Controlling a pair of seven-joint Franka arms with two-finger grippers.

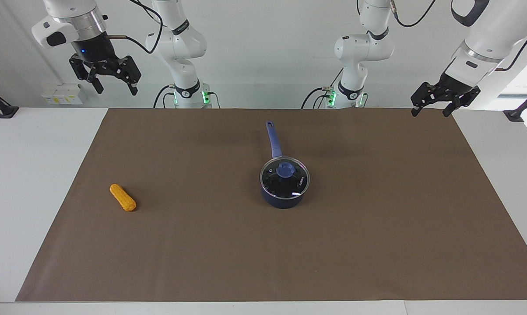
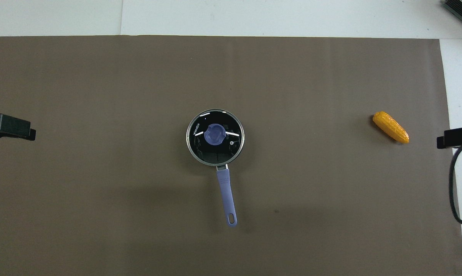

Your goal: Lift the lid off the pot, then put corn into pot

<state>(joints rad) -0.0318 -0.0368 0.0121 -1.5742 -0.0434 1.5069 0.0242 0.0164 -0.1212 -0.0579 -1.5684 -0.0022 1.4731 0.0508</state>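
Observation:
The dark blue pot stands in the middle of the brown mat, its long handle pointing toward the robots. The glass lid with the blue knob sits on the pot and closes it. The orange-yellow corn lies on the mat toward the right arm's end, also seen in the overhead view. My right gripper hangs open and empty, high over the table's edge at its own end. My left gripper hangs open and empty over the mat's edge at its own end.
The brown mat covers most of the white table. Small white boxes stand by the wall near the right arm. A black cable hangs at the right arm's end.

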